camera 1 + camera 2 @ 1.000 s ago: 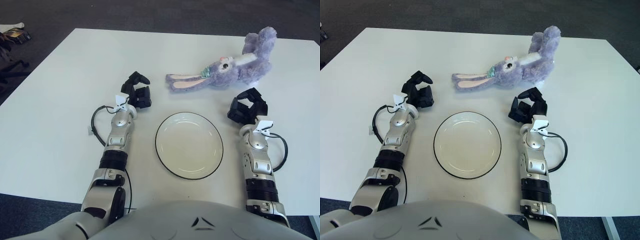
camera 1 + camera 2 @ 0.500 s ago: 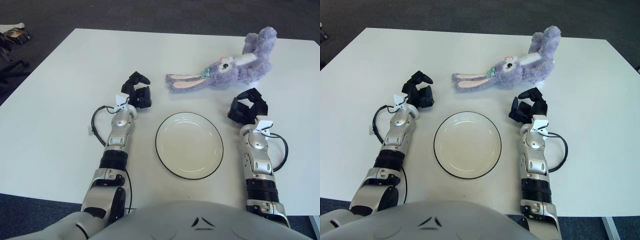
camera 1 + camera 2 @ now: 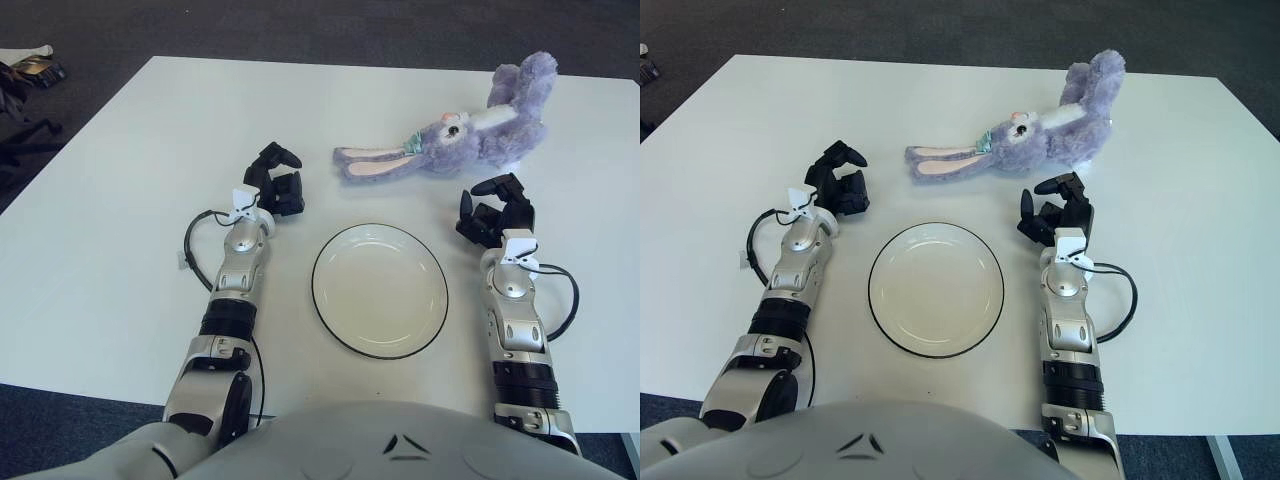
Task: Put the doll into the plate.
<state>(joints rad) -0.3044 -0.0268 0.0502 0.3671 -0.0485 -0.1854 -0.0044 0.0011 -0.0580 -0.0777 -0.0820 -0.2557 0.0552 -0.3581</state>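
The right hand (image 3: 493, 213) sits right of centre with fingers nearly closed, holding nothing, just below the doll (image 3: 460, 140). The doll lies on its side in the upper right of the worktop (image 3: 120, 200), ears pointing left. The plate (image 3: 379, 290) is at lower centre. The left hand (image 3: 274, 183), fingers loosely closed, is left of the plate.

Bright, even light falls from overhead on the white table (image 3: 120, 200), with no glare or hot spots. Shadows are soft and short: a faint one hugs the plate (image 3: 379, 290) rim, a pale one lies under the doll (image 3: 450, 140). Both views are in focus to the corners, with no motion blur; the table's edges run straight
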